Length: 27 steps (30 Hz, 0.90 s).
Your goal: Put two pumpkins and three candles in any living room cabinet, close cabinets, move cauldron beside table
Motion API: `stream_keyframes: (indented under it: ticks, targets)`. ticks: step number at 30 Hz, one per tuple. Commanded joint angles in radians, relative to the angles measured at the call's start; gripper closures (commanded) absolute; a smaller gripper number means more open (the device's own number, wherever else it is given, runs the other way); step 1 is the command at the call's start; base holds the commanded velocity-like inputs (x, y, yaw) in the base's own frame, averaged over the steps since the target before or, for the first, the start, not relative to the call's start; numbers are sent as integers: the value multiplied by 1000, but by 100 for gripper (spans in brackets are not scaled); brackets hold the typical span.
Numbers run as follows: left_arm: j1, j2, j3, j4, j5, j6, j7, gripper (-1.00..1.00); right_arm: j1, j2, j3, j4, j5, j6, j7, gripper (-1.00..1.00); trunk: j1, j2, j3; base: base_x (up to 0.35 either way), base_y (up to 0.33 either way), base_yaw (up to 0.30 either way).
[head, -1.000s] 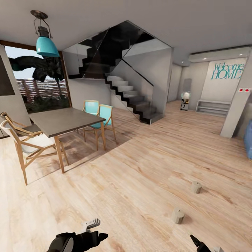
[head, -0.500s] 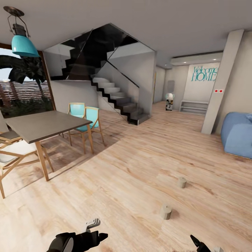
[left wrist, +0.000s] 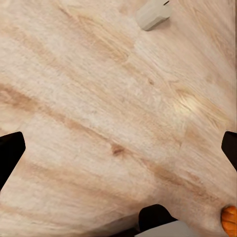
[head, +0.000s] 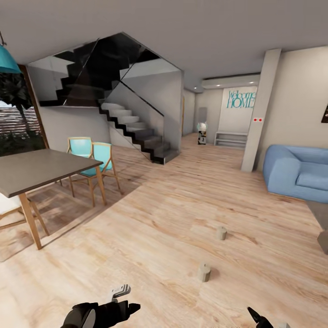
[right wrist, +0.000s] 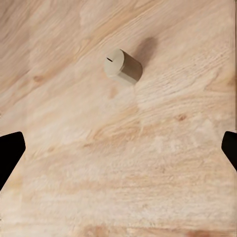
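Head view puts 2 candles on the bare wooden floor (head: 150,237) ahead of the robot: the nearer candle (head: 203,272) stands upright just beyond the arms, and the farther candle (head: 221,233) sits a little beyond it, the 2 well apart. Both stand loose on the planks, so each probably has to be picked up and carried to a cabinet. The right wrist view looks down at a candle (right wrist: 123,66), likely the nearer one, with the right gripper (right wrist: 118,148) spread wide, its dark fingertips at opposite edges and nothing between them. The left gripper (left wrist: 118,148) is likewise spread apart and empty over bare planks, with a candle (left wrist: 152,14) at the far edge and a sliver of orange, probably a pumpkin (left wrist: 229,219), low at the side. Further out, a dark dining table (head: 41,166) with teal chairs (head: 98,157) stands to the left, a staircase (head: 132,127) behind it, and a blue sofa (head: 296,171) to the right. Nothing lies between the arms and the nearer candle, so I judge the approach open.
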Motion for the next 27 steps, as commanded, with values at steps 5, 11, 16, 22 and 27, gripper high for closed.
stream_keyframes:
  ticks: [5,11,16,22,27]
  targets:
    - [0,1,1,-2,4,7,-1,-100,-2,0,-8,4,0,19,1,-100,0,-1,4,0,129,-253]
    - [0,3,2,-2,4,7,-1,-100,-2,-30,-10,3,-3,187,-12,-100,0,-1,9,0,130,-253]
    - [0,0,2,-2,4,7,-1,-100,-2,-38,-10,3,-4,219,-78,-100,0,-1,14,0,137,-255]
    - [0,1,2,-2,4,7,-1,-100,-2,-54,-10,3,-3,222,-94,-100,0,-1,14,0,150,-176]
    - [0,0,1,-2,4,7,-1,-100,-2,-58,-9,4,-3,220,-95,-100,0,-1,7,-69,177,-18]
